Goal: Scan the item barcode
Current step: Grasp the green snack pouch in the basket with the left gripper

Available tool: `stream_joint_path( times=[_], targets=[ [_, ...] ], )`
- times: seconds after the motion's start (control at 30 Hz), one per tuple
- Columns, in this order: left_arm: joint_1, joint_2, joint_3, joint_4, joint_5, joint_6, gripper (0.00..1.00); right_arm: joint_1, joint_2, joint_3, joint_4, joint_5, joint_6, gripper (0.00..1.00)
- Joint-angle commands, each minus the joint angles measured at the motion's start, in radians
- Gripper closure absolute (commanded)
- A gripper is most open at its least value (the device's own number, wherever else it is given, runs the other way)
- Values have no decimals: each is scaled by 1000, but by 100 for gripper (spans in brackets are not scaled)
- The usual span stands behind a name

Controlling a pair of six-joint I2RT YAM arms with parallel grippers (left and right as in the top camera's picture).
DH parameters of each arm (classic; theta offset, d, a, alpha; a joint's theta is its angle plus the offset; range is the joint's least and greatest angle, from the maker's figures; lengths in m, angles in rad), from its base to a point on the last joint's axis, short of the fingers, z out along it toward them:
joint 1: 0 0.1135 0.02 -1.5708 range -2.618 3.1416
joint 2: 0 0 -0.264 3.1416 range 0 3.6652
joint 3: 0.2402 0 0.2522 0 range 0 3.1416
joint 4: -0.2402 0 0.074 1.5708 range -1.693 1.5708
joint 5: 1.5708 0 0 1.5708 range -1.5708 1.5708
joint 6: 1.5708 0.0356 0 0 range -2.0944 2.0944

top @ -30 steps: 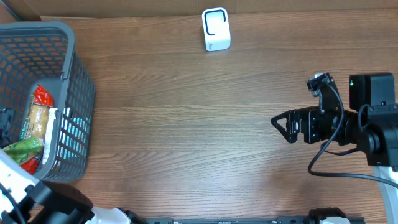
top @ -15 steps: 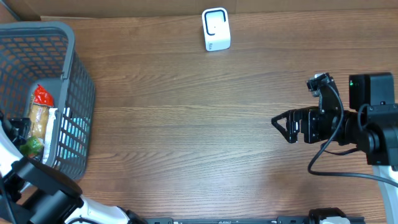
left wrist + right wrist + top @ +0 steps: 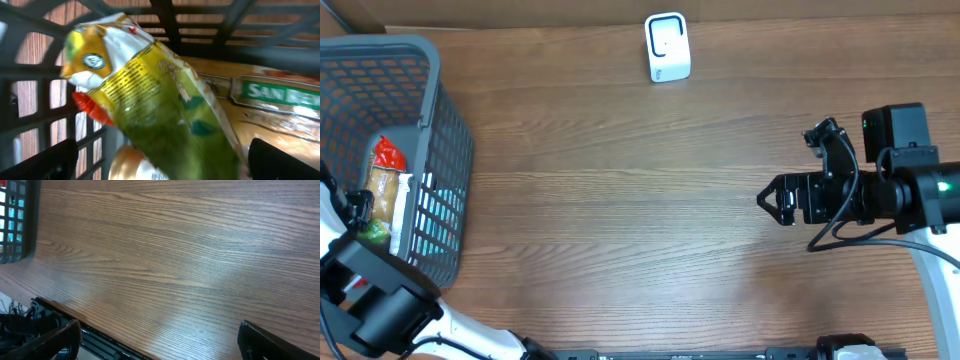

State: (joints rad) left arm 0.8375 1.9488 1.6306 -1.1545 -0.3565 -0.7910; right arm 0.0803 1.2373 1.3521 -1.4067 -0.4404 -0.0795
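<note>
Task barely begun: L gripper wide open over green snack bag in basket, nothing gripped; R gripper open, empty; pickup and pass at scanner both left.

Worktop: brown wood-grain surface, grain running left to right, filling nearly the whole overhead view. Far edge: plain tan strip, material unclear. Near edge: black rail along the worktop. Light even and diffuse. Right wrist view: pale sheen on the wood near the rail.
</note>
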Motion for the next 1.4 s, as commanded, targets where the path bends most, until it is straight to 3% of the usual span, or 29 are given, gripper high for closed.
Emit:
stream_joint_path(
  times=[0.0,0.13,0.23,0.4,0.57,0.8,1.07,1.2,1.37],
  targets=[
    [-9,52,-1,1,-43,-24,0,4,2,22,2,6,-8,0],
    [-15,74,-1,5,-31,-18,11,4,2,22,4,6,-8,0],
    [-27,76,-1,10,-27,-16,31,4,2,22,7,6,-8,0],
    [-36,76,2,11,24,-12,96,4,2,22,10,6,-8,0],
    [-64,71,50,-3,68,127,96,4,2,22,14,6,-8,0],
    [-98,18,180,-87,93,159,96,4,2,22,24,6,-7,0],
    [-148,-161,378,-156,114,220,96,4,2,22,24,6,-7,0],
    [-185,-278,441,-145,221,307,96,4,2,22,25,6,-7,0],
    [-293,-457,472,-97,454,477,96,4,2,22,24,6,-7,0]
  ],
)
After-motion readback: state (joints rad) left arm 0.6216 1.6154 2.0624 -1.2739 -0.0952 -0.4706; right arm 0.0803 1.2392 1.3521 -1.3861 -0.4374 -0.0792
